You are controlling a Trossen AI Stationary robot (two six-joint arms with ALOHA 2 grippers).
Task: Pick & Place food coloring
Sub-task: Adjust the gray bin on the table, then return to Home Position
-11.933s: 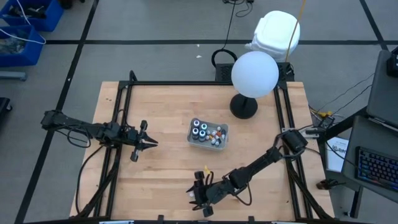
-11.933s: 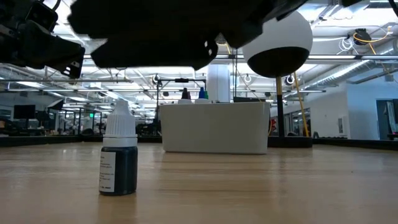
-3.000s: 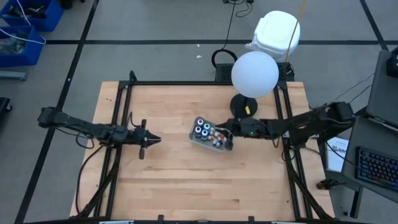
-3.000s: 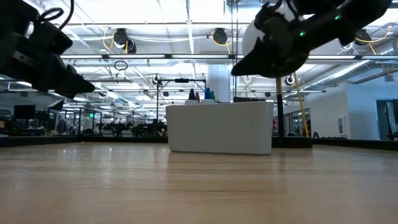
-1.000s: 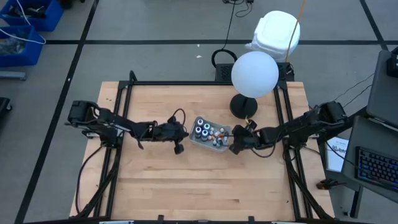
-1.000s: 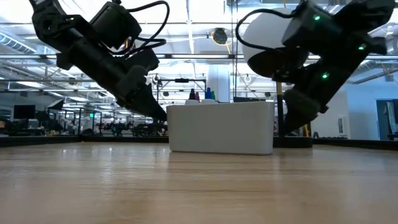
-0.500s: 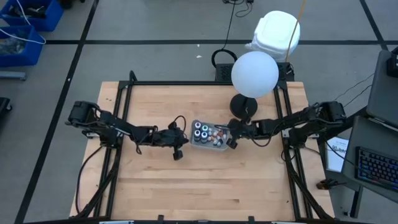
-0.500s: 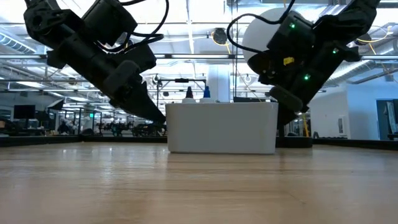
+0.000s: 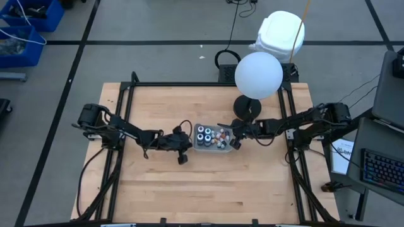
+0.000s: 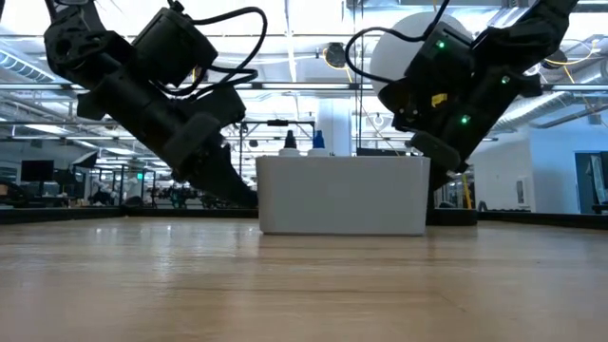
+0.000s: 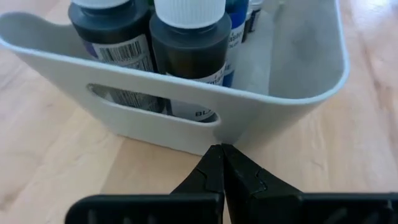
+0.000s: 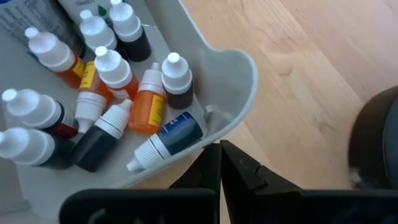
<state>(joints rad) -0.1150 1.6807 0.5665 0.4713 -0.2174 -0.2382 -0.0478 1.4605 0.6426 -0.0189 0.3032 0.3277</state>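
A shallow grey tray (image 9: 196,144) rests flat on the wooden table near its middle. It holds the food coloring: dark round bottles (image 9: 203,133) (image 11: 186,43) at its left end and small white-capped dropper bottles (image 9: 220,135) (image 12: 112,74), some orange, at its right end. My left gripper (image 9: 188,142) (image 11: 222,148) is shut, slanting down at the tray's left end. My right gripper (image 9: 233,140) (image 12: 219,144) is shut, slanting down at the tray's right end. My left gripper's shut fingertips meet the foot of the tray's left end wall (image 11: 214,134), below the handle slot and near a corner, slanting down from the table's left. My right gripper's shut fingertips meet the rim of the tray's right end wall (image 12: 214,127), near a rounded corner, slanting down from the table's right. The tray stays flat on the table.
A white globe lamp (image 9: 258,74) on a dark round base (image 9: 247,108) stands just beyond the tray's far right corner, close to my right arm. Black frame rails (image 9: 126,107) run along the table's sides. Bare wood (image 9: 208,189) lies toward the near edge.
My left gripper has moved toward the table's right and sunk a good way, up to the tray's left end. My right gripper has swung toward the far edge and turned, against the tray's right end. The tray has turned about slightly on the table, now squarer to its edges.
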